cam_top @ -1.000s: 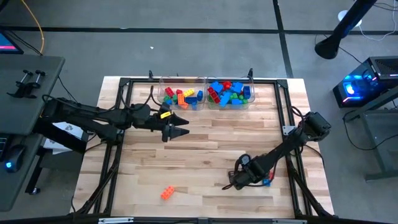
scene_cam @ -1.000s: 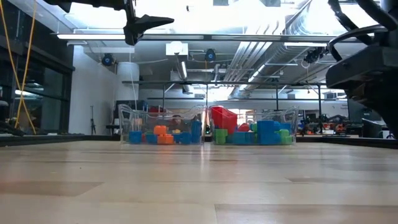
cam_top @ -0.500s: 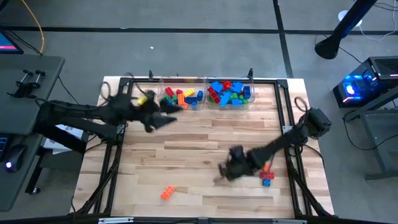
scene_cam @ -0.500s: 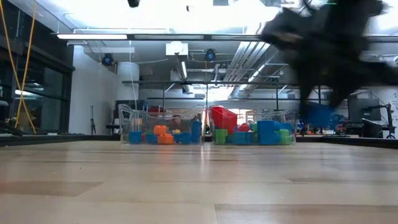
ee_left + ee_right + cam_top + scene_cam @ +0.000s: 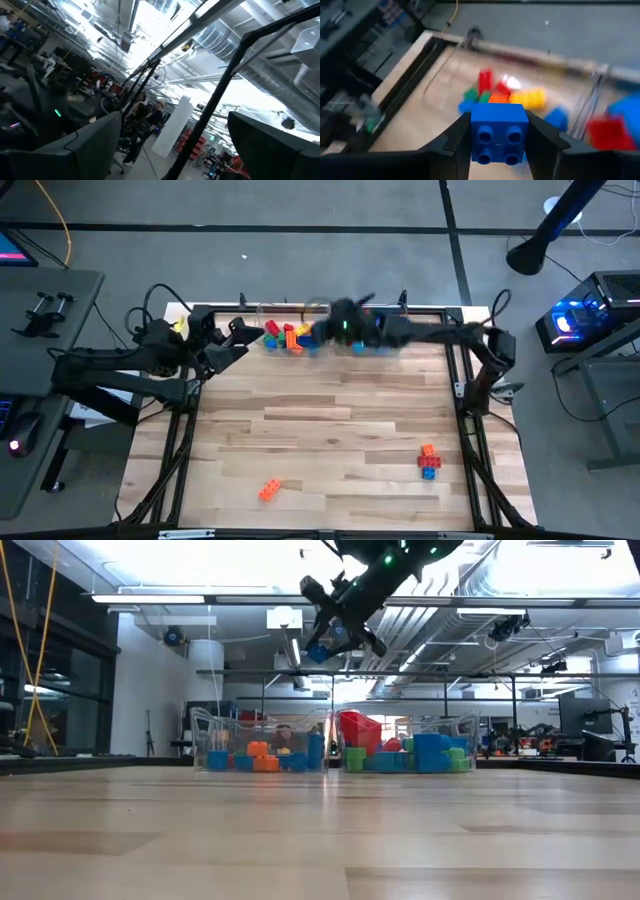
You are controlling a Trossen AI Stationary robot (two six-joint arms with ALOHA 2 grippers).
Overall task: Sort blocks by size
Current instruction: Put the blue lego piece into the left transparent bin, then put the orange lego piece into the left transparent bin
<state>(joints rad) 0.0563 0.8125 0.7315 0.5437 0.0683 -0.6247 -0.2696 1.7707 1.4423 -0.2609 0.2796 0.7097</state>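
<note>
The right gripper (image 5: 498, 131) is clenched on a small blue cube brick (image 5: 499, 132), carried high above the clear bins (image 5: 330, 745) at the bench's (image 5: 330, 430) twelve o'clock edge. Delivery is in hand; next, probably, lowering over the left bin and releasing. The left gripper (image 5: 232, 340) waits spread wide near ten o'clock.

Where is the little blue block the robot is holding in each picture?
High view: hidden in the blur of the right gripper above the bins.
Low view: blue block high up, over the left clear bin.
Left wrist view: not in it.
Right wrist view: block between the fingers, bin below.
Shared landmark: the left clear bin.
</note>
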